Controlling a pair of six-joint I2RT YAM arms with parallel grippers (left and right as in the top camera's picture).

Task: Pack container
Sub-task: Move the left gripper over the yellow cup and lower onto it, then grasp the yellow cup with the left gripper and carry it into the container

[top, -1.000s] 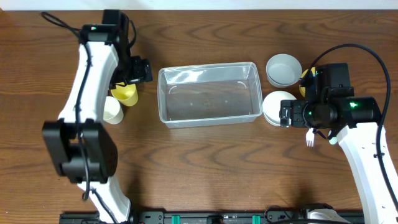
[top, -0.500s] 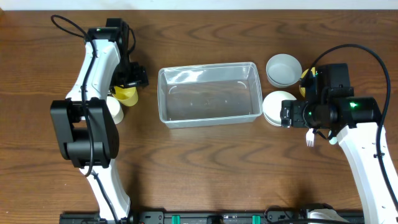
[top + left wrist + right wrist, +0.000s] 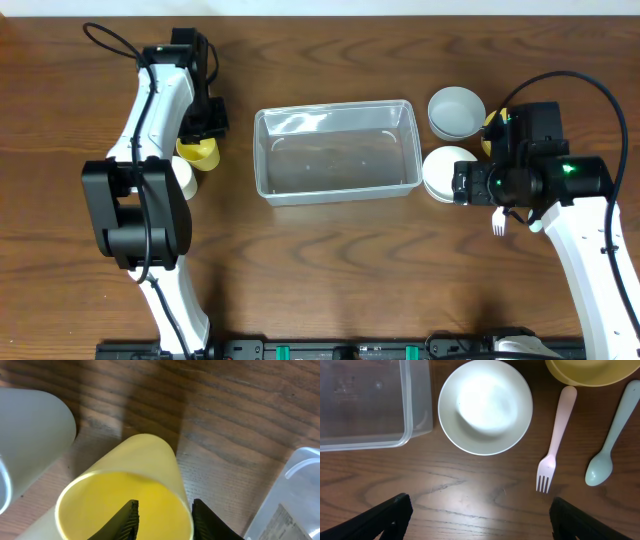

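Note:
The clear plastic container [image 3: 337,150] stands empty at the table's middle; its corner shows in the right wrist view [image 3: 365,405] and the left wrist view [image 3: 300,490]. My left gripper [image 3: 203,128] is at the yellow cup [image 3: 197,153]. In the left wrist view the jaws [image 3: 165,520] straddle the cup's [image 3: 125,480] right wall, one finger inside and one outside, with a gap left. My right gripper [image 3: 462,183] is wide open [image 3: 480,520] and empty over bare wood, just below a white bowl [image 3: 485,407].
A white cup [image 3: 183,178] stands beside the yellow cup. A second white bowl [image 3: 457,110] and a yellow bowl [image 3: 590,372] sit right of the container. A pink fork [image 3: 552,455] and a pale green spoon [image 3: 610,445] lie by the right gripper.
My left gripper has moved left and down onto the yellow cup. The right arm has not moved.

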